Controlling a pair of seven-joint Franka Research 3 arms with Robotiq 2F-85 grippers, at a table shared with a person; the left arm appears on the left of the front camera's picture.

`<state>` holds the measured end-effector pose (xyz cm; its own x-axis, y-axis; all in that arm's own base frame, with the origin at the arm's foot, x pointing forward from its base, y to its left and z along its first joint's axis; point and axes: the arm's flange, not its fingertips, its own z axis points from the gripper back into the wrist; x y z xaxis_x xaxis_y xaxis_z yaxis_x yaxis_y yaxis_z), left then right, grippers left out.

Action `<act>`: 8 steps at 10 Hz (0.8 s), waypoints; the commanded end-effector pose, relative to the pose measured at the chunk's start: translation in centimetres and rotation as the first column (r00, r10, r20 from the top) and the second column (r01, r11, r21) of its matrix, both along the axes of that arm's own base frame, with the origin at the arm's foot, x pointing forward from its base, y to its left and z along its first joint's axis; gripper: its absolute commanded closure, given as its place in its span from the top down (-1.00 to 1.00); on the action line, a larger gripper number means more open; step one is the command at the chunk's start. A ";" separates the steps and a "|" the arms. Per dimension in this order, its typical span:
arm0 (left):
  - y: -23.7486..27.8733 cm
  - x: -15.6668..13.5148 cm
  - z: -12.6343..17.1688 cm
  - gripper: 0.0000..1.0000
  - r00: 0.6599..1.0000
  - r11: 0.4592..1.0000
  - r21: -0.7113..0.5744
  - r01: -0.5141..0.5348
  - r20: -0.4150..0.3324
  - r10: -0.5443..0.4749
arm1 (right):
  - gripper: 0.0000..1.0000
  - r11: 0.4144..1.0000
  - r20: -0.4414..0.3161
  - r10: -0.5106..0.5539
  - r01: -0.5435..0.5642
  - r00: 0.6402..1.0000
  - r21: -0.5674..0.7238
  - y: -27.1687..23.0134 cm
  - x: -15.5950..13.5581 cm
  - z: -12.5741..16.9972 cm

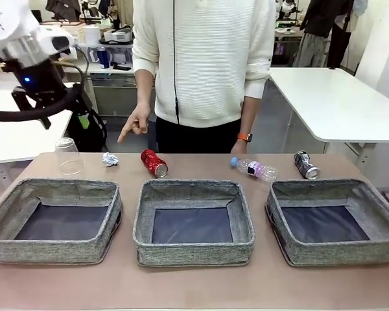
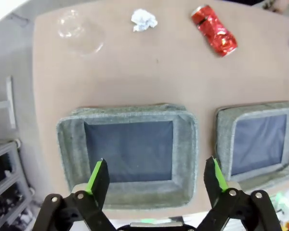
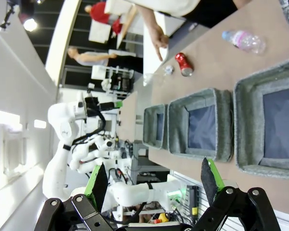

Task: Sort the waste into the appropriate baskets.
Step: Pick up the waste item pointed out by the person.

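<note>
From my station, both end effectors are spread wide with nothing between their green pads. The left gripper (image 2: pixel 156 166) hangs above the left basket (image 2: pixel 188 144), a shallow rectangular bin of grey woven fabric with a dark flat bottom. The right gripper (image 3: pixel 154 166) hangs off to the side, and its camera looks along the row of bins.

Three alike bins sit in a row along the near edge of the brown tabletop (image 1: pixel 194 288). The middle basket (image 1: pixel 194 249) is at the centre and the right basket (image 1: pixel 337 254) is toward the near right corner. I see nothing inside any of them.

All the waste lies along the far edge. A clear plastic cup (image 1: pixel 68 155) stands mouth-down near the far left corner. Just beside it is a crumpled white paper wad (image 1: pixel 110 159), then a red drink can (image 1: pixel 154 162) on its side. Right of centre lies a small clear bottle (image 1: pixel 254 169) with a blue cap and purple label. Toward the far right corner lies a dark blue-black can (image 1: pixel 306 165), also tipped over.

A person in a cream top stands at the far edge. One hand (image 1: pixel 137 123) points a finger down, above the wad and red can.
</note>
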<state>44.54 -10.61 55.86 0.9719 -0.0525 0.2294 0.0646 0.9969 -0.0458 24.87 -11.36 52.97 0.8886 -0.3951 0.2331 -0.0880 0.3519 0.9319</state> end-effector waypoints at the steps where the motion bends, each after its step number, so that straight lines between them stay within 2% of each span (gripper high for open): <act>1: 0.8 -2.5 0.9 1.00 0.998 0.999 -0.035 -0.009 0.058 0.011 | 1.00 1.000 0.031 0.008 -0.009 0.999 0.008 -0.1 0.2 0.2; 2: 0.8 -2.5 0.9 1.00 0.998 0.999 -0.035 -0.009 0.058 0.011 | 1.00 1.000 0.031 0.008 -0.009 0.999 0.008 -0.1 0.2 0.2; 3: -0.3 0.6 0.0 1.00 1.000 1.000 -0.003 0.007 -0.007 -0.007 | 1.00 1.000 0.031 0.008 -0.009 0.999 0.008 -0.1 0.2 0.2; 4: -0.8 2.0 -0.2 1.00 0.999 0.999 0.023 0.034 -0.020 -0.034 | 1.00 1.000 0.031 0.008 -0.009 0.999 0.008 -0.1 0.2 0.2; 5: -1.1 4.6 -1.1 1.00 0.997 0.998 0.019 0.053 -0.057 -0.051 | 1.00 1.000 0.031 0.008 -0.009 0.999 0.008 -0.1 0.2 0.2; 6: -1.1 7.4 -2.3 1.00 0.996 0.998 0.001 0.068 -0.061 -0.068 | 1.00 1.000 0.031 0.008 -0.009 0.999 0.008 -0.1 0.2 0.2; 8: 0.1 11.9 -4.5 1.00 0.992 0.999 -0.005 0.035 -0.125 -0.035 | 1.00 1.000 0.031 0.008 -0.009 0.999 0.008 -0.1 0.2 0.2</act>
<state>53.84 -11.04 50.54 0.9863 -0.0918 0.1371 0.1010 0.9930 -0.0614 24.90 -11.35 53.05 0.8894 -0.3931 0.2333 -0.0886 0.3525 0.9316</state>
